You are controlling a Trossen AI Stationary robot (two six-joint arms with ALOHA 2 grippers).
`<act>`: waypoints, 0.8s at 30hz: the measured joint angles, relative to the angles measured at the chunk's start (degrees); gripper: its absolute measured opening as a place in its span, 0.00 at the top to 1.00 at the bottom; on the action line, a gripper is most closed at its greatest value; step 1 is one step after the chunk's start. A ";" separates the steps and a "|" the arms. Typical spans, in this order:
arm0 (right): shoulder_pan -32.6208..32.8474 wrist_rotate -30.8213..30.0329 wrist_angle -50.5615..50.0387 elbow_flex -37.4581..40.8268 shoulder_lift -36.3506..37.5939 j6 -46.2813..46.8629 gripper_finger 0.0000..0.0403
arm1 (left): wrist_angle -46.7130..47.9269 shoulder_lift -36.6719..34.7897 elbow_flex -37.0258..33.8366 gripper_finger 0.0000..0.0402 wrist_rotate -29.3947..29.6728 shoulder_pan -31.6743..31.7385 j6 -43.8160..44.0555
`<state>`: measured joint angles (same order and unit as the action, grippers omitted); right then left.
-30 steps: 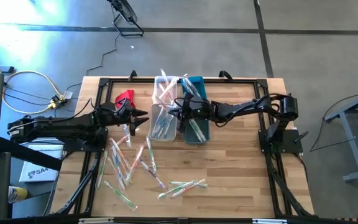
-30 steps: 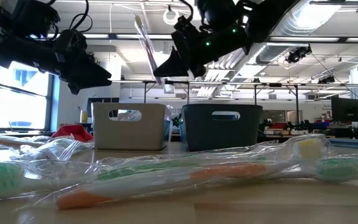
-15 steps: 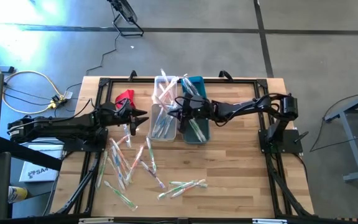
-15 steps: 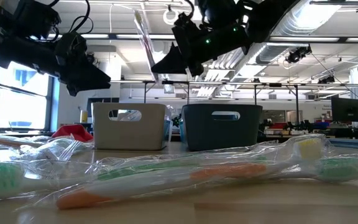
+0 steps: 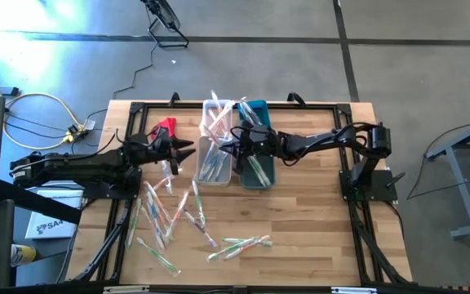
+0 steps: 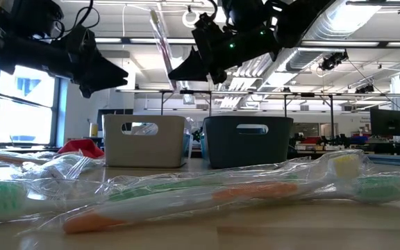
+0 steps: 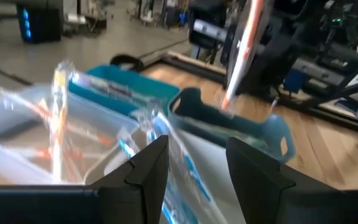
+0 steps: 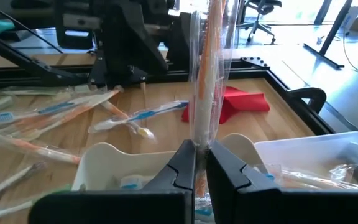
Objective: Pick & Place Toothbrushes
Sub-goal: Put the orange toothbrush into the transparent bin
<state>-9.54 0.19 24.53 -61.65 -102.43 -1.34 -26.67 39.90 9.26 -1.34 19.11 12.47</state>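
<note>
The right gripper (image 8: 201, 163) pinches one orange-handled toothbrush in a clear wrapper (image 8: 207, 81) upright above the white plastic bin (image 5: 215, 160); the left gripper (image 5: 188, 152) hovers beside that bin, fingers apart, empty; loose wrapped toothbrushes (image 5: 170, 214) lie scattered on the wooden bench (image 5: 300, 220).

Grey concrete floor (image 5: 243, 57); bright windows (image 6: 19, 104) behind.

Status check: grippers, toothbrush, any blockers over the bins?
Right gripper shut on orange toothbrush above white bin. Left gripper open, empty, beside it. No obstruction visible.
</note>
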 joint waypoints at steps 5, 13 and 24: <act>0.00 0.00 -0.52 0.00 0.00 -0.01 0.97 | -0.84 0.00 0.00 0.60 -0.84 0.00 -2.03; 0.00 0.00 -0.49 0.00 0.00 -0.02 0.98 | -1.56 0.02 0.00 0.60 -0.84 0.00 -2.14; 0.00 -0.22 -0.46 0.00 0.00 1.52 0.97 | -8.38 0.50 0.00 0.60 -4.10 0.00 -3.41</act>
<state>-9.54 -0.03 24.08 -61.65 -102.43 0.17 -35.05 40.40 9.26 -5.43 19.11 9.06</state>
